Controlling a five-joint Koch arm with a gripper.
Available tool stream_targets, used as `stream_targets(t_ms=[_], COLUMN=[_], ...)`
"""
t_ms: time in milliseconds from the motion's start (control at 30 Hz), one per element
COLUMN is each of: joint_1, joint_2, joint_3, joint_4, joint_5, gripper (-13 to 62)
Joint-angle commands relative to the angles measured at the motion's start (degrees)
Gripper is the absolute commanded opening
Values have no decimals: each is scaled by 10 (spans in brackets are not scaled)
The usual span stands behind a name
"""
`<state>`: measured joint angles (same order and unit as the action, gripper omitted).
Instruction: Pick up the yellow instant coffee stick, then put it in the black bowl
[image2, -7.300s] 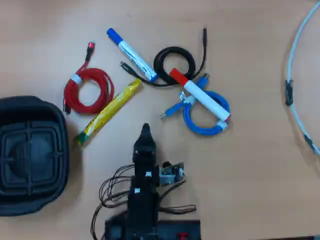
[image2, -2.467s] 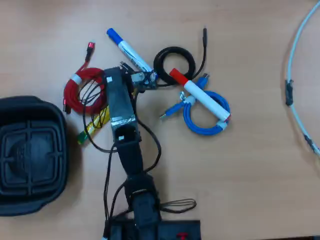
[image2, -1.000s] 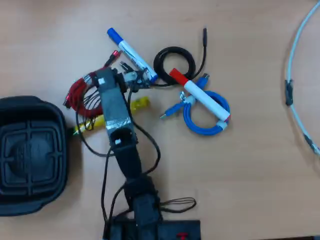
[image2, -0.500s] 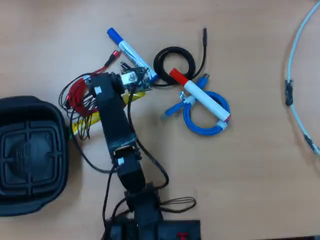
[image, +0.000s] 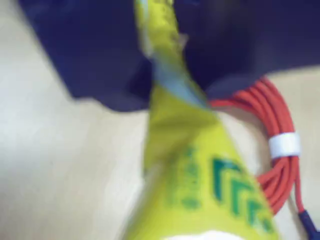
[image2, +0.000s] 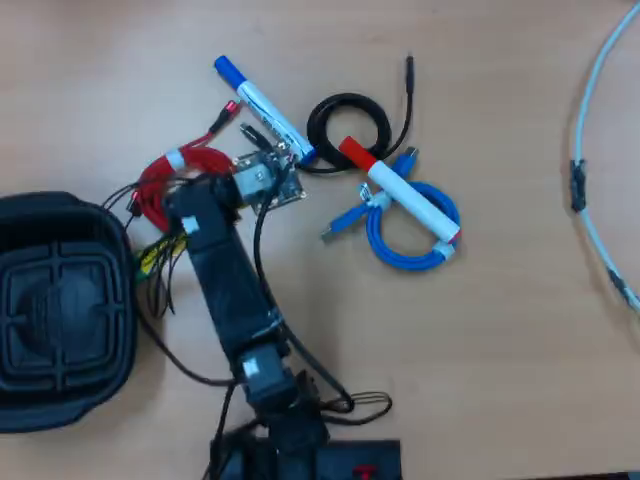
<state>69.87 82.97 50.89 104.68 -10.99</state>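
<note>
In the wrist view the yellow instant coffee stick (image: 192, 165) runs from top centre down to the bottom edge, its green print blurred. My gripper (image: 170, 90) is shut on the stick, with a dark jaw on each side of it. From overhead, my gripper (image2: 185, 205) sits under the arm's head, just right of the black bowl (image2: 30, 220). Only a short yellow end of the stick (image2: 156, 257) shows there, beside the bowl's right rim. The rest of the stick is hidden by the arm.
A red cable coil (image2: 190, 165) lies right behind the gripper and shows on the right in the wrist view (image: 272, 130). Further right lie a blue-capped marker (image2: 262, 105), a black cable coil (image2: 350, 125), a red-capped marker (image2: 400, 190) and a blue cable (image2: 410, 235). A white cable (image2: 590, 150) curves along the right edge.
The arm has reached forward and a little left, and has lifted the yellow stick. The red cable coil has been nudged and now shows more above the gripper.
</note>
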Motion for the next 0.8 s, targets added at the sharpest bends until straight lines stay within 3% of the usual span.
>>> stream_targets(t_ms=[0,500,767], joint_1=[-9,-9,89], joint_2=[54,128,125], joint_3=[-14,35,57], joint_4=[53,52,46], joint_5=[-11,-3,5], gripper=[-69,-68,-68])
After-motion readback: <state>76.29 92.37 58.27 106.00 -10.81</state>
